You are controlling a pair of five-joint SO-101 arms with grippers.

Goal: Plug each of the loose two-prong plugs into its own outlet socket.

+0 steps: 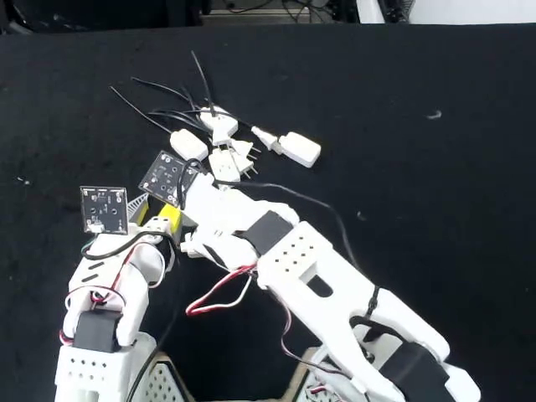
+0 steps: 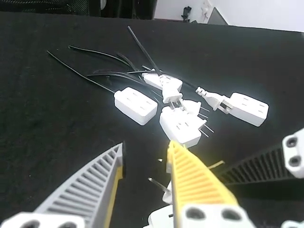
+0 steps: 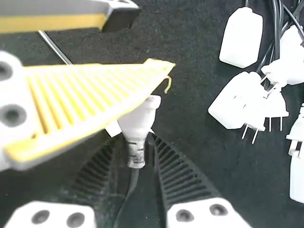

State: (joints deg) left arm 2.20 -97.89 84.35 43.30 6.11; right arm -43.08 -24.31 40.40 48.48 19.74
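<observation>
We see the right claw (image 3: 135, 145) pinching a white plug (image 3: 138, 116). The left claw (image 2: 146, 154) stands spread close by it.

No readable text, number or sign. Outlet blocks (image 2: 135, 103) and plug (image 3: 137, 118) are plain white. Circuit board (image 1: 105, 209), 9 o'clock, on the left gripper: marks too small to read.

On the tabletop (image 1: 435, 193), left of centre, the left socket block (image 1: 188, 144) lies beside the middle socket block (image 1: 223, 164). The right socket block (image 1: 300, 149) lies apart, an end plug (image 1: 266, 138) against its left end. Loose plugs (image 1: 219, 126) lie just behind the middle block, wires (image 1: 159, 88) trailing far-left. Nearer, the held plug (image 3: 137, 116) sits between the right gripper (image 3: 135, 147) fingers, right of the left gripper (image 2: 145, 152).
</observation>
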